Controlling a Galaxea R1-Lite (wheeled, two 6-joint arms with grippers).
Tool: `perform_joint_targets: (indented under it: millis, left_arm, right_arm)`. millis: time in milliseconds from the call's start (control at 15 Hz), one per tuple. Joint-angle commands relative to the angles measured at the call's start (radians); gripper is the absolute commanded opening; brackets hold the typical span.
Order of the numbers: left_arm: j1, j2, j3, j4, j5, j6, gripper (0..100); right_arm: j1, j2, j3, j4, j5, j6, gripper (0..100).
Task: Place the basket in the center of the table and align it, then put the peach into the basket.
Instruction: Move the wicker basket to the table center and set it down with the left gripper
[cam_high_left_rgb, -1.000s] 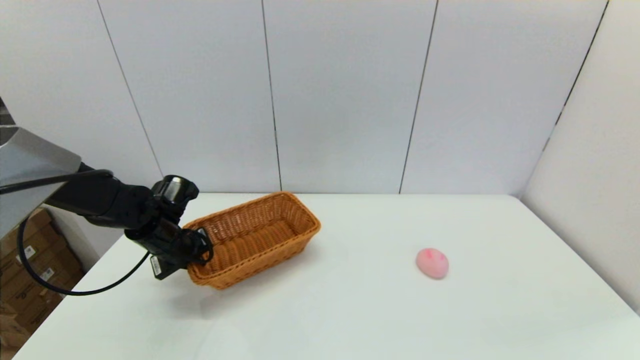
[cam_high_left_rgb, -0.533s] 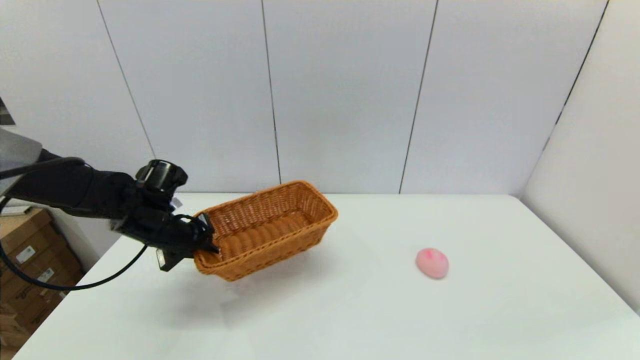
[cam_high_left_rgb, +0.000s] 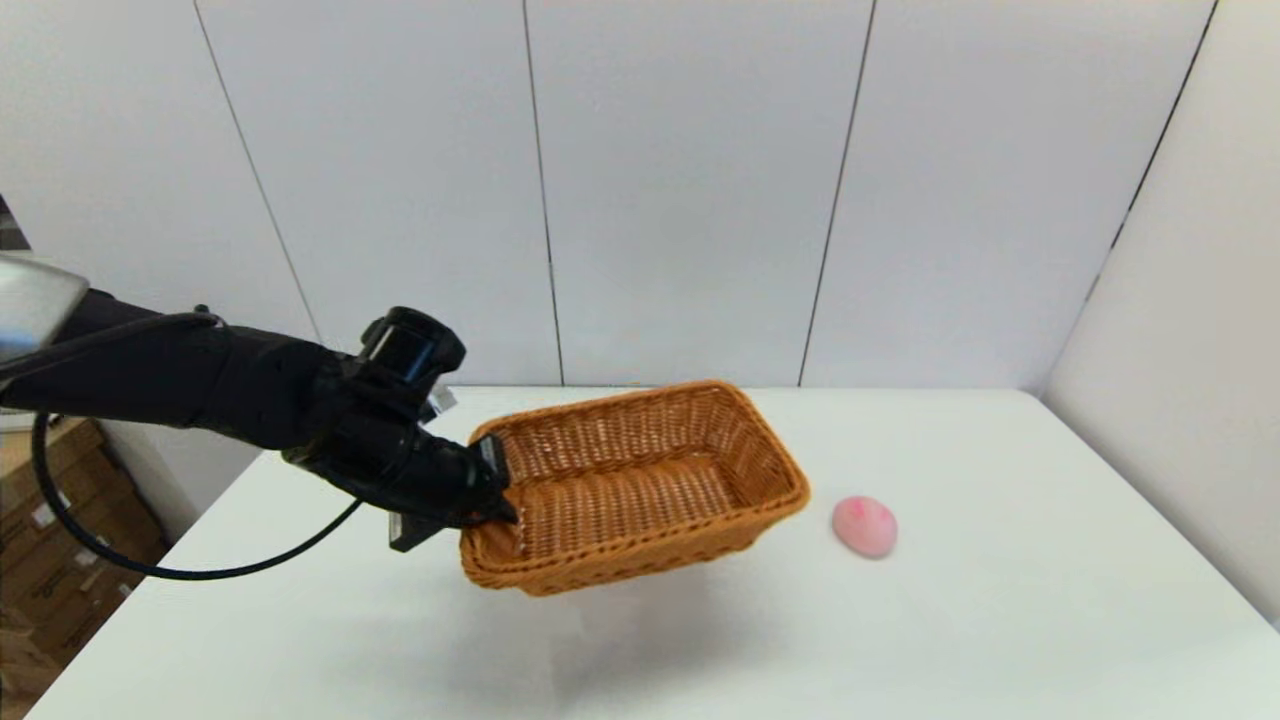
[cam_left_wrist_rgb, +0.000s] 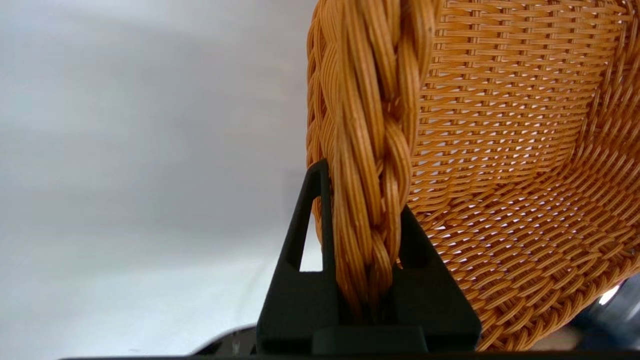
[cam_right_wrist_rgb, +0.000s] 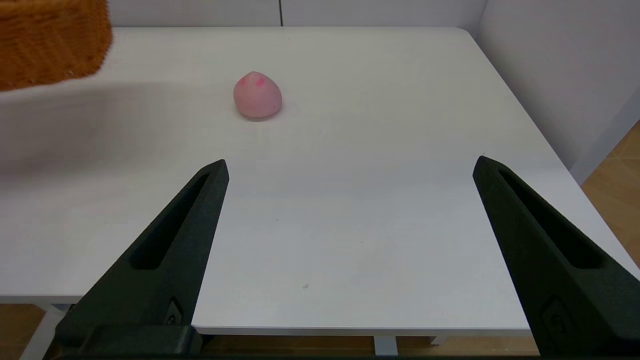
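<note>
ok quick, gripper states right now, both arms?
Left gripper: shut on the basket rim, basket lifted off the table.
Right gripper: open, empty, parked at the table's near edge, short of the peach.

Bare test lab: white table (cam_high_left_rgb: 900, 640), plain panelled walls (cam_high_left_rgb: 680, 190), stacked cardboard boxes (cam_high_left_rgb: 45, 540).

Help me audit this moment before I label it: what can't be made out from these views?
- Underside of the orange-brown woven wicker basket, and any gap above the white table: head view, hidden by the basket's own walls.
- Left gripper fingertips: left wrist view, covered by the braided rim.
- Basket in right wrist view: cut off by the edge.
- Small pale-pink peach far side: unseen.
</note>
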Motion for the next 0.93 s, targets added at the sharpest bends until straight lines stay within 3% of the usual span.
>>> perform_joint_targets:
  millis: [67, 667, 733, 933]
  left_arm:
    - [-0.109, 0.058, -0.015, 0.001, 0.046, -0.001, 0]
    - [-0.121, 0.131, -0.006, 0.001, 0.037, 0.110, 0]
    - [-0.121, 0.137, -0.006, 0.001, 0.037, 0.110, 100]
    - [-0.121, 0.142, -0.009, 0.001, 0.037, 0.111, 100]
  right_arm:
    - [0.000, 0.000, 0.000, 0.001, 0.000, 0.000, 100]
    - [0.000, 0.000, 0.000, 0.002, 0.000, 0.000, 100]
    - [0.000, 0.000, 0.000, 0.002, 0.000, 0.000, 100]
    - [0.000, 0.000, 0.000, 0.002, 0.000, 0.000, 100]
